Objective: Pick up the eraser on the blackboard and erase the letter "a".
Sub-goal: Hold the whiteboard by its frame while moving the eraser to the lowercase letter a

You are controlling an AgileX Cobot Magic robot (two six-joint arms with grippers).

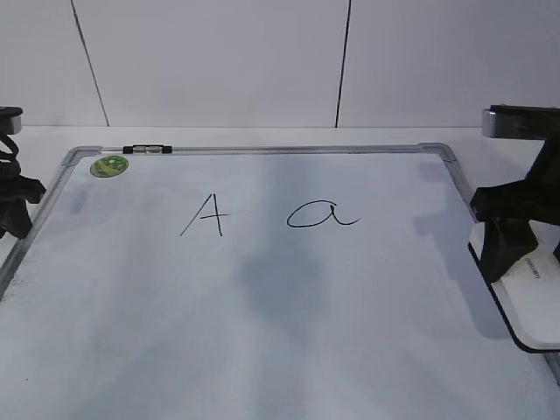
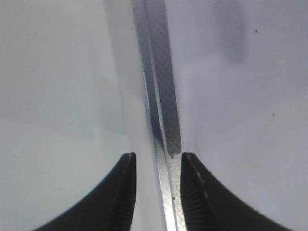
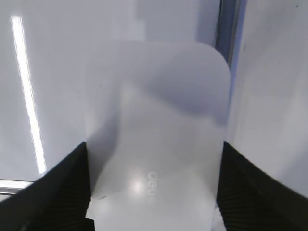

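Exterior view: the blackboard (image 1: 262, 315), a flat glossy white panel in a grey metal frame, fills the near table. The letter "a" (image 1: 322, 214), a thin black cursive loop, sits right of centre, beside an angular capital "A" (image 1: 204, 215). A round green sticker (image 1: 109, 165) and a small clip (image 1: 147, 150) lie at the far left edge. The eraser (image 1: 534, 302), a smooth white block with a dark underside, is held above the board's right edge by the right gripper (image 1: 506, 249).

Left wrist view: the left gripper (image 2: 157, 192) stands with fingers apart, straddling the ribbed metal frame and holding nothing.

Right wrist view: the right gripper's ribbed black fingers (image 3: 62, 192) sit on either side of the eraser's rounded top, holding it.

Procedure: keep the eraser gripped and level, carry left to the "a", and keep the dark face flat on the board.
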